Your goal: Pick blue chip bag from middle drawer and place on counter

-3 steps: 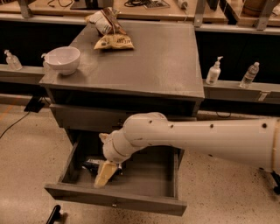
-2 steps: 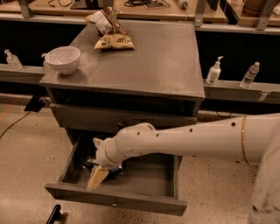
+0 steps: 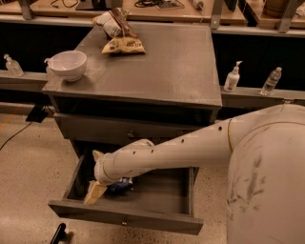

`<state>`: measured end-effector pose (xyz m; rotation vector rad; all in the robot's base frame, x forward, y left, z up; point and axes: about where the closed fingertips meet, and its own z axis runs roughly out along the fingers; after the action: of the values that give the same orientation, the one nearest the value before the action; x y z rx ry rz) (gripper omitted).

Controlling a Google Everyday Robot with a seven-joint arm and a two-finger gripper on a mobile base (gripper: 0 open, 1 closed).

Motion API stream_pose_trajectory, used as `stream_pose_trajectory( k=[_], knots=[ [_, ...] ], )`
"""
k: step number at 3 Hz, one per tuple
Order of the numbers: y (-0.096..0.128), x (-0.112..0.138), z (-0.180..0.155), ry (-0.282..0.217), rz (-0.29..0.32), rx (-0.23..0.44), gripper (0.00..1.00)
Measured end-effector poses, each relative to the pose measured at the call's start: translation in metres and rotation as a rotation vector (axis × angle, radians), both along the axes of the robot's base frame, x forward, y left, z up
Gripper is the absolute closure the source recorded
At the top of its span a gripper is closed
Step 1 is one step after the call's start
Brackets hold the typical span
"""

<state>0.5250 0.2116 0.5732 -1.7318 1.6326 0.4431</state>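
- Counter point(image 3: 176, 62): dull, scuffed gray cabinet top; most of its right and front area is bare.
- White bowl point(image 3: 68, 64) stands at the counter's left front corner; 2 snack bags lie at the back edge, the yellow-tan chip bag point(image 3: 123, 45) flat and the white-and-brown striped bag point(image 3: 113, 24) just behind it.
- Middle drawer point(image 3: 157, 220) is pulled well out below a closed drawer point(image 3: 95, 129); its gray front panel carries a small knob at the centre.
- Blue chip bag point(image 3: 123, 183) lies inside the middle drawer, toward the left, partly hidden under the arm's wrist.
- Gripper point(image 3: 94, 193) is down inside the drawer's left front corner, just beside the blue chip bag; it is fully open and does not have hold of the bag.
- White arm point(image 3: 190, 145) reaches in from the right, its big shell filling the lower right.
- Room: speckled beige floor point(image 3: 28, 186), a low ledge behind with a pump bottle point(image 3: 232, 77) and a water bottle point(image 3: 271, 81), and a wooden bench point(image 3: 143, 10) at the back.
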Motion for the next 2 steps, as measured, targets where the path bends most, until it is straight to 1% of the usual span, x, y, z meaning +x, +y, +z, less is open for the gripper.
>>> stream_pose_trajectory(
  k=[1,2],
  knots=[
    [-0.002,-0.004,0.001,0.041,0.035,0.006,0.00],
    [0.003,0.022,0.001,0.017,0.090,-0.005,0.00]
  ],
)
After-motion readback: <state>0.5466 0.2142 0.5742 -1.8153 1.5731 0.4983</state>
